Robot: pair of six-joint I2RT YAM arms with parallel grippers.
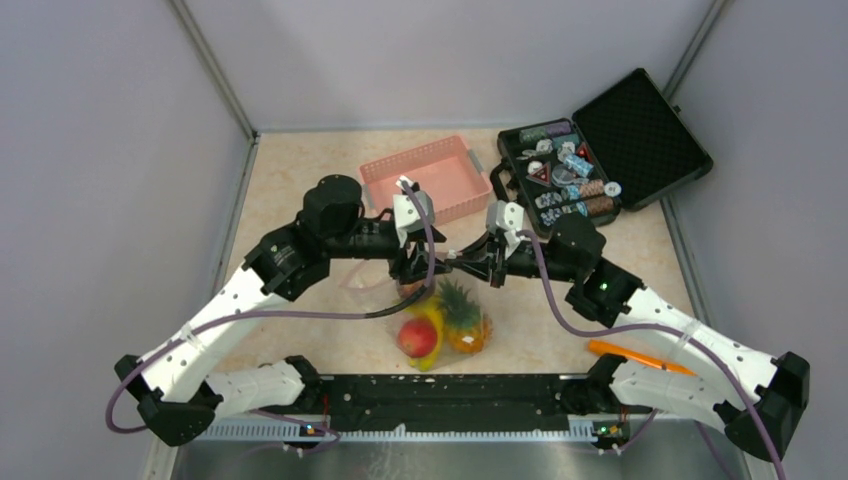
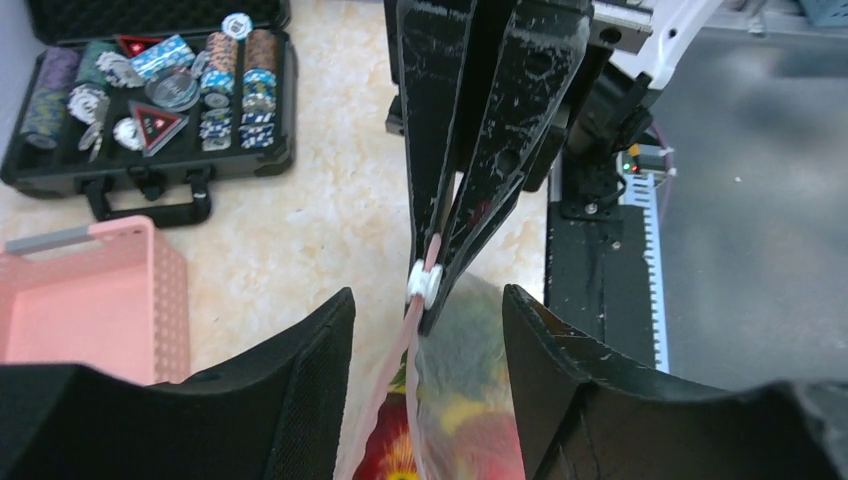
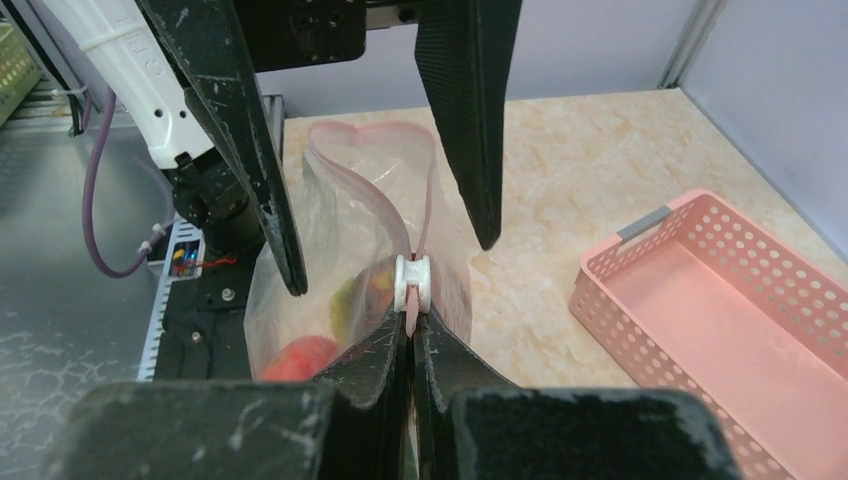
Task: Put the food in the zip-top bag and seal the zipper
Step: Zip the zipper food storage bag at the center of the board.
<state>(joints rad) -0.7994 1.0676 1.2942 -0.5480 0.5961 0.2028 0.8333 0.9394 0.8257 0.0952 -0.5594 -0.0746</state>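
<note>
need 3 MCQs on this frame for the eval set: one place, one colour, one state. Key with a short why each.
1. In the top view, the pink basket sits where relative to the black case?
A. right of it
B. left of it
C. inside it

2. What colour is the slider on the zipper?
A. white
B. blue
C. black

3. What state is the right gripper in?
A. open
B. shut on nothing
C. shut on the zipper

Key:
1 B: the basket lies to the left of the case's tray.
2 A: both wrist views show a white slider.
3 C: its fingers meet on the pink strip just below the slider.
</note>
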